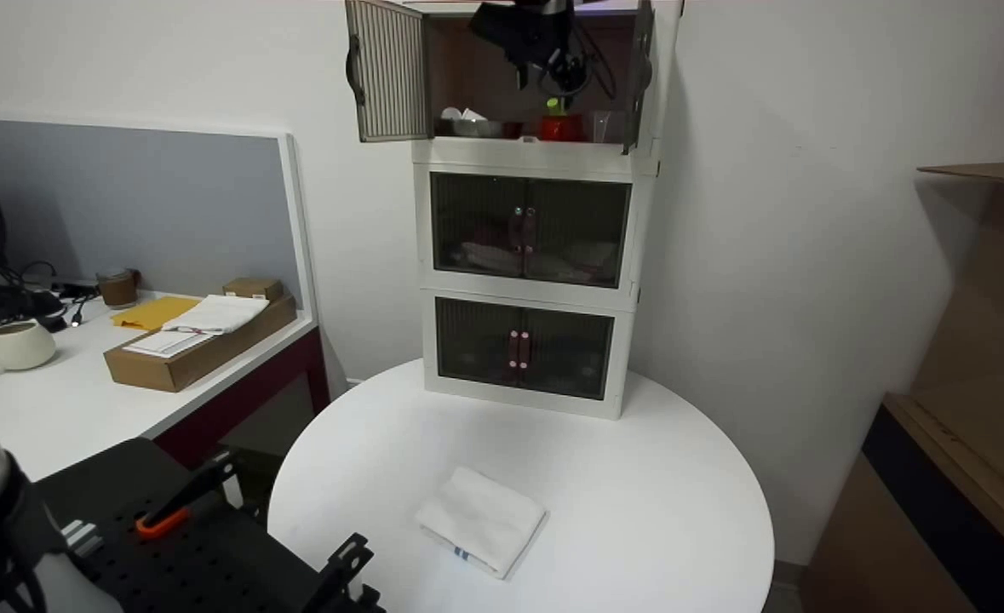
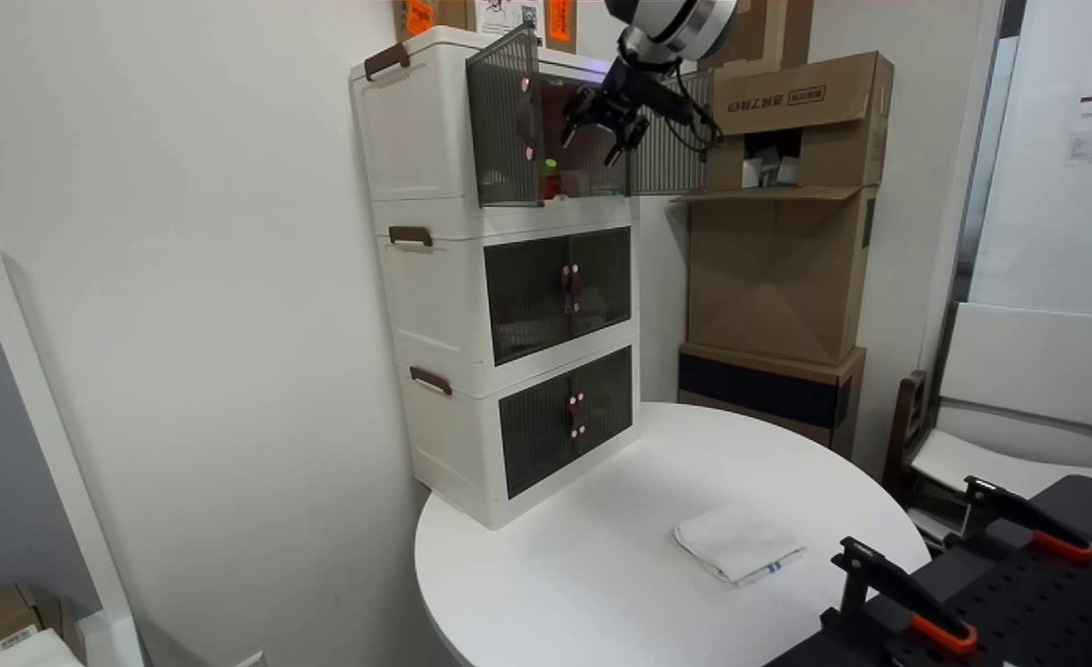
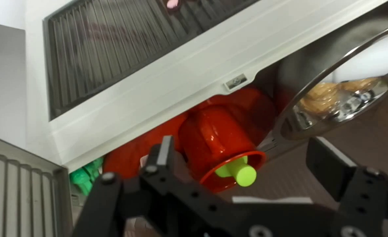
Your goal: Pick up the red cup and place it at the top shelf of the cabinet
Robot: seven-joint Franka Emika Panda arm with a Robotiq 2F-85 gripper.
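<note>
The red cup (image 3: 210, 135) stands inside the top shelf (image 1: 459, 68) of the white cabinet (image 1: 531, 292), near its front edge. A lime-green piece (image 3: 245, 175) sticks up out of the cup. The cup also shows in both exterior views (image 1: 560, 128) (image 2: 552, 187), partly behind a door in one of them. My gripper (image 3: 242, 141) is open and empty, its fingers apart above the cup. In both exterior views the gripper (image 1: 544, 89) (image 2: 589, 151) hangs at the shelf opening, pointing down, higher than the cup.
Ribbed doors (image 1: 389, 72) (image 2: 508, 120) stand open on both sides of the shelf. A metal bowl (image 3: 292, 121) holding a white cup and packets is beside the red cup. A clear cup (image 1: 601, 127) is on its other side. A white cloth (image 1: 482, 521) lies on the round table (image 1: 638, 502).
</note>
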